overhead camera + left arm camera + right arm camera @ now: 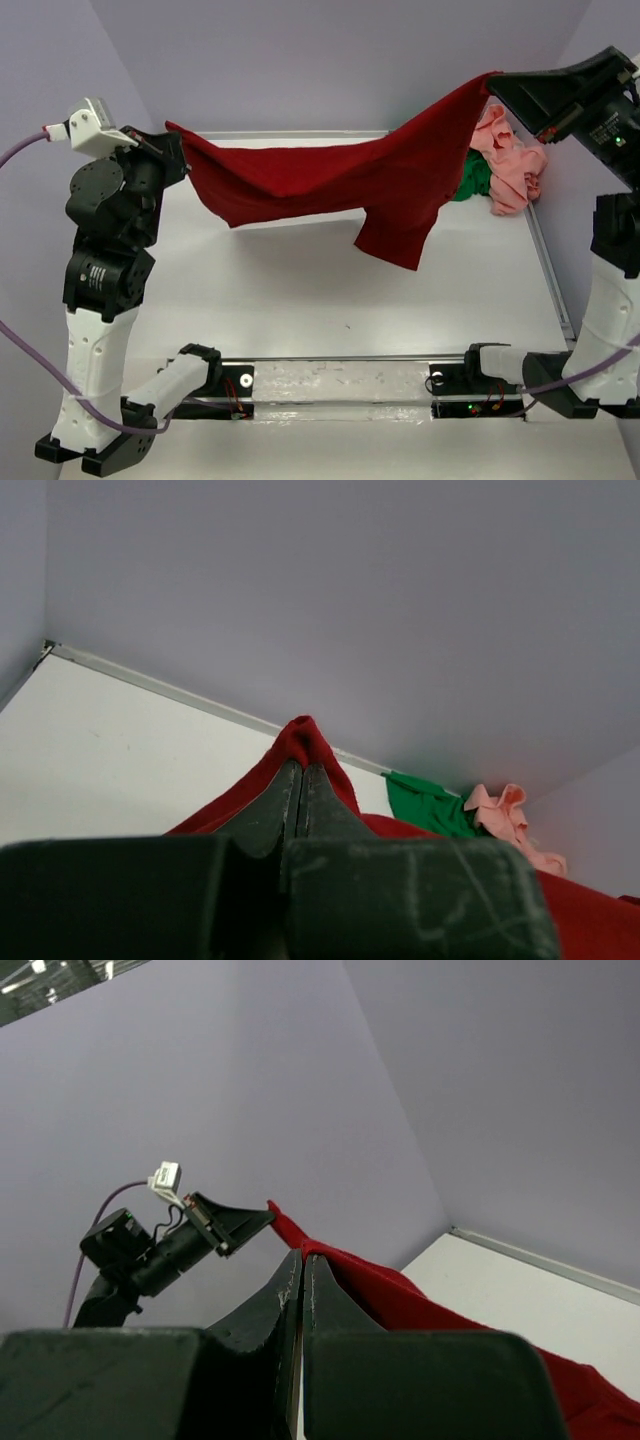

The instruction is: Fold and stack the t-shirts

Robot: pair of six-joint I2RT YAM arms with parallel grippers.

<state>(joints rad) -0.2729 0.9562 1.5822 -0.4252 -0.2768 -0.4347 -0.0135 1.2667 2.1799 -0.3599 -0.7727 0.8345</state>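
Note:
The dark red t-shirt [330, 175] hangs stretched in the air above the table between both arms. My left gripper [178, 152] is shut on its left end, and the cloth bunches just past the fingertips [300, 742] in the left wrist view. My right gripper [497, 82] is shut on the shirt's right end, held higher; red cloth [400, 1295] trails from its closed jaws. One flap droops toward the table [400, 245]. The bright green t-shirt [472, 178] and the salmon pink t-shirt [510, 160] lie crumpled at the back right, partly hidden behind the red one.
A white table [250, 290] is walled by lavender panels, with a metal rail along the back edge [290, 133] and right edge [548, 260]. The arm bases and a mounting bar [340, 385] sit at the near edge.

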